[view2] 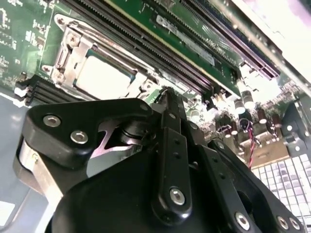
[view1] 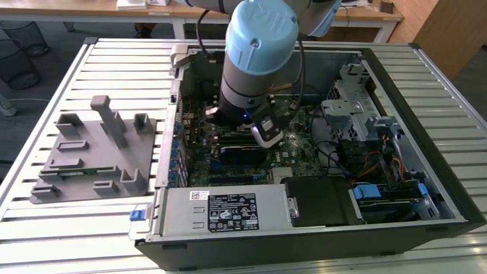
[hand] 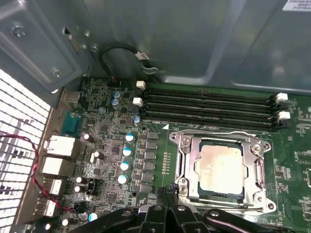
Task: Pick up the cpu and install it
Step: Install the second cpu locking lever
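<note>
On the exterior view's left, the grey fixture tray (view1: 91, 151) lies on the slatted worktop (view1: 45, 85). Inside the open computer case (view1: 426, 142), the cpu (hand: 221, 167) already sits in its motherboard socket (hand: 184, 145). The gripper (hand: 167, 191), fingers pressed together and empty, hangs just beside it; the installing looks largely done.

The exterior view looks down from above and in front onto the whole open computer case (view1: 380, 74). Both wrist views sit close above the motherboard (hand: 112, 145), sharing the cpu (hand: 221, 167) socket and memory slots (hand: 209, 104).
</note>
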Motion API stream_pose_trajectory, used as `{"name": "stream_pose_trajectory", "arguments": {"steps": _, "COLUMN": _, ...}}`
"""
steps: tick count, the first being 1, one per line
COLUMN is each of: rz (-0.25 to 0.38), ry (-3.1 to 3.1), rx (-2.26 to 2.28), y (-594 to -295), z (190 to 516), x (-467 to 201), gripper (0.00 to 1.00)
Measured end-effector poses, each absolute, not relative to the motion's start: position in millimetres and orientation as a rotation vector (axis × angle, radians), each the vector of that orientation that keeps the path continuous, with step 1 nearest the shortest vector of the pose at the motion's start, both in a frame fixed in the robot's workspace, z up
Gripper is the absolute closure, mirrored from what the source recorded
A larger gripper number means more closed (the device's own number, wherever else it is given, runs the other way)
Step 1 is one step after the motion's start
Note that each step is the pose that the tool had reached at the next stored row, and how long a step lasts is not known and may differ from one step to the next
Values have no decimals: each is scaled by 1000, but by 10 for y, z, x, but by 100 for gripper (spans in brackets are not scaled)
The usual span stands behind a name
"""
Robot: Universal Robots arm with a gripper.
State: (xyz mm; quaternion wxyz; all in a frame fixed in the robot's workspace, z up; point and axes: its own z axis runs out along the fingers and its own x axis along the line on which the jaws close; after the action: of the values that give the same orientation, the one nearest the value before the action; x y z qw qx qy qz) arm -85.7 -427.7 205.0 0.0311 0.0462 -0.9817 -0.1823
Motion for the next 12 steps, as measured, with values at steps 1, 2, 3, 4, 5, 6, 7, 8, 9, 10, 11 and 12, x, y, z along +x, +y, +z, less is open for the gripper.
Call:
{"name": "stream_pose_trajectory", "arguments": {"steps": 1, "rz": -561, "ry": -3024, "rx": 142, "y": -4277, "z": 2060, "x": -857, "gripper": 89}}
{"name": "stream_pose_trajectory", "arguments": {"steps": 2, "rz": -561, "ry": -3024, "rx": 142, "y": -4277, "z": 2068, "x": -857, "gripper": 89}}
{"name": "stream_pose_trajectory", "arguments": {"steps": 3, "rz": -561, "ry": -3024, "rx": 142, "y": -4277, "z": 2075, "x": -857, "gripper": 89}}
{"name": "stream_pose_trajectory", "arguments": {"steps": 4, "rz": -561, "ry": -3024, "rx": 142, "y": -4277, "z": 2083, "x": -857, "gripper": 89}}
{"name": "stream_pose_trajectory", "arguments": {"steps": 5, "rz": -561, "ry": -3025, "rx": 142, "y": -4277, "z": 2094, "x": -857, "gripper": 89}}
{"name": "stream_pose_trajectory", "arguments": {"steps": 6, "rz": -561, "ry": -3024, "rx": 142, "y": -4277, "z": 2105, "x": -857, "gripper": 89}}
{"name": "stream_pose_trajectory", "arguments": {"steps": 7, "rz": -561, "ry": -3024, "rx": 142, "y": -4277, "z": 2119, "x": -857, "gripper": 89}}
{"name": "stream_pose_trajectory", "arguments": {"steps": 8, "rz": -561, "ry": -3025, "rx": 142, "y": -4277, "z": 2133, "x": -857, "gripper": 89}}
{"name": "stream_pose_trajectory", "arguments": {"steps": 9, "rz": -561, "ry": -3024, "rx": 142, "y": -4277, "z": 2150, "x": -857, "gripper": 89}}
{"name": "stream_pose_trajectory", "arguments": {"steps": 10, "rz": -561, "ry": -3025, "rx": 142, "y": -4277, "z": 2167, "x": -857, "gripper": 89}}
{"name": "stream_pose_trajectory", "arguments": {"steps": 11, "rz": -561, "ry": -3025, "rx": 142, "y": -4277, "z": 2185, "x": -857, "gripper": 89}}
{"name": "stream_pose_trajectory", "arguments": {"steps": 12, "rz": -561, "ry": -3024, "rx": 142, "y": -4277, "z": 2203, "x": -857, "gripper": 89}}
